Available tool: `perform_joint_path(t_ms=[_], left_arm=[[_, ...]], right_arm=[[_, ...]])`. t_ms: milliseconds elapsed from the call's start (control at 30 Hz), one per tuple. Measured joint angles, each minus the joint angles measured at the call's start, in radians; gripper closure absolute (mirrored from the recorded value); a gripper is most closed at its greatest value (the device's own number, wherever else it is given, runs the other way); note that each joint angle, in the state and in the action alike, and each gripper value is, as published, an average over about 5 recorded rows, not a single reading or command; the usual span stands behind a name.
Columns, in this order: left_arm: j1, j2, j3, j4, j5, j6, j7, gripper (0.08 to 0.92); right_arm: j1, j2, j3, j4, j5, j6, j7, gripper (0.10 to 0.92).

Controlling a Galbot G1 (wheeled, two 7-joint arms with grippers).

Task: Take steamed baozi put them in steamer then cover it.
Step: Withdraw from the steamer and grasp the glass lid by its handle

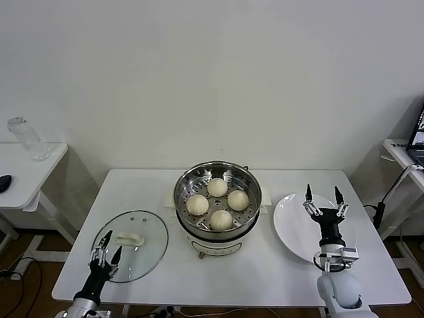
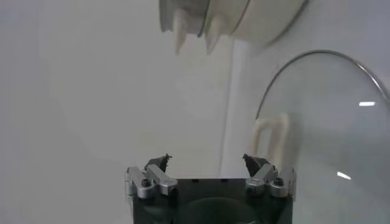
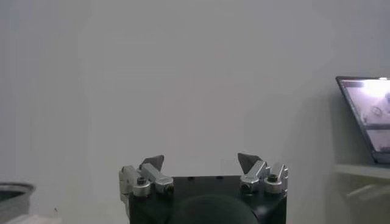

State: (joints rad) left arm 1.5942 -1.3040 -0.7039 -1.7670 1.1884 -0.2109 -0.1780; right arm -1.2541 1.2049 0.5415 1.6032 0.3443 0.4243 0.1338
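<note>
Buns (image 1: 218, 203): four are sitting on the holed tray inside the steamer (image 1: 185, 179).
Steamer: standing mid-table (image 1: 265, 278), uncovered.
Lid (image 1: 149, 232): lying flat on the table, left of the steamer.
Left gripper (image 1: 106, 252): hovering over the lid's near edge, fingers spread wide, holding nothing.
Right gripper (image 1: 322, 193): standing above the white plate (image 1: 291, 225), fingers spread wide, empty.

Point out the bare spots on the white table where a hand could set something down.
Bare tabletop runs along the near edge between the round clear glass lid and the flat white plate. The far corners behind both are also free. The centre is crowded: the shiny steel steamer holds four cream-white buns.
</note>
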Motion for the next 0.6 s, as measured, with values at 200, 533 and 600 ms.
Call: perform_joint_path(t_ms=[200,533,600], left_arm=[[-0.024,-0.013,0.003,0.04,0.04,-0.012,-0.025,0.177],[-0.074,-0.027,0.013,0.109,0.102,-0.028,-0.071,0.177],[-0.084,-0.029,0.015,0.121,0.112,-0.03,-0.076,0.177]], right_arm=[[-0.018,0.011,0.008,0.004,-0.007,0.004,-0.001,0.203],[-0.028,0.021,0.013,0.006,-0.02,0.004,-0.007,0.203],[-0.03,0.021,0.014,0.006,-0.022,0.004,-0.008,0.203]])
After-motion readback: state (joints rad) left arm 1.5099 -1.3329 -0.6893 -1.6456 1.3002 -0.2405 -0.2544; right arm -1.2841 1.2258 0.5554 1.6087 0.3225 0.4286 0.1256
